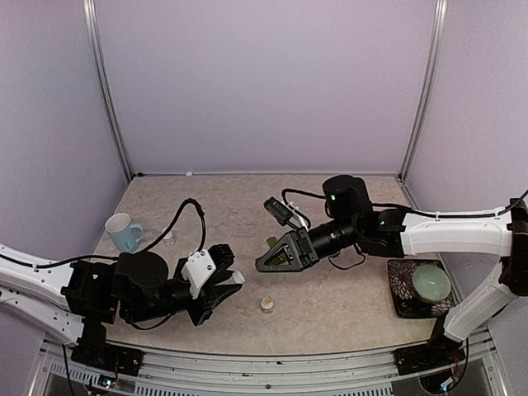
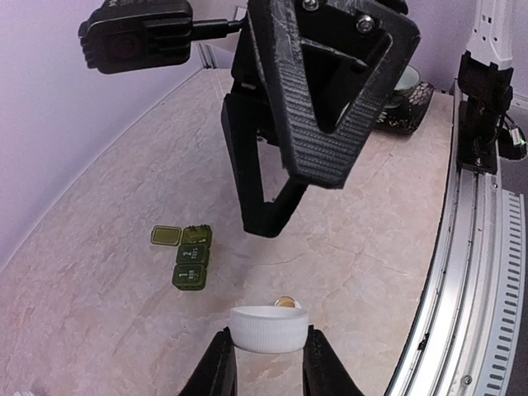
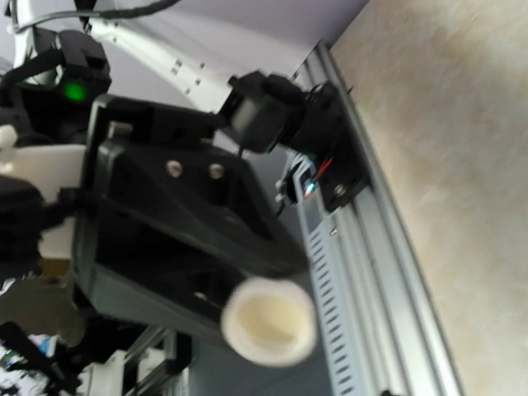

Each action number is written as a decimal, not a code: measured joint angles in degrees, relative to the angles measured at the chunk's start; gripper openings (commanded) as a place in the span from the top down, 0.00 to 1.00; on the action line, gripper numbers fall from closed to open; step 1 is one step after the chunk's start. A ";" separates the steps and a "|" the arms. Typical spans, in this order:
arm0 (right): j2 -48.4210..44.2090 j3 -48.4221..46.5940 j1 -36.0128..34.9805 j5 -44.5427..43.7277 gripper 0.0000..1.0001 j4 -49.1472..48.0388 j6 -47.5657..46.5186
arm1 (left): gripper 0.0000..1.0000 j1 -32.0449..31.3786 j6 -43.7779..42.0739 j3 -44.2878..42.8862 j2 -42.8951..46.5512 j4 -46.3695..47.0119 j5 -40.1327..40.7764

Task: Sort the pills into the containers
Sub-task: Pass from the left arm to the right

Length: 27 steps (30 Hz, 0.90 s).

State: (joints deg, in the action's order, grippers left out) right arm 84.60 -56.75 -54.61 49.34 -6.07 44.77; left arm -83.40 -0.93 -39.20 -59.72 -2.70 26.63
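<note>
The containers (image 2: 190, 256) are a dark green strip of three square compartments lying on the table, with the end lid (image 2: 166, 236) flipped open; in the top view only a corner (image 1: 271, 241) shows behind the right gripper. My left gripper (image 2: 266, 355) is shut on a white screw cap (image 2: 270, 328), also seen from above (image 1: 237, 278). My right gripper (image 1: 264, 264) hovers over the strip, part open and empty. A small round vial with a yellow top (image 1: 266, 304) stands on the table. No loose pills can be made out.
A light blue mug (image 1: 122, 232) stands at the left with a small clear vial (image 1: 168, 239) beside it. A pale green bowl (image 1: 431, 282) sits on a dark patterned mat (image 1: 398, 294) at the right. A metal rail (image 2: 462, 272) runs along the table's near edge.
</note>
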 measured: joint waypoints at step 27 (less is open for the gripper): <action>8.13 -5.62 -4.87 2.01 0.59 1.92 1.66 | 0.75 -2.29 -2.16 -2.54 -4.42 -1.79 2.80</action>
State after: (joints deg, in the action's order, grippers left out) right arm 92.73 -62.37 -59.48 51.35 -4.14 46.44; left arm -85.69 -3.09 -41.74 -64.14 -4.49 29.43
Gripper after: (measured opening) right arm 0.455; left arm 0.249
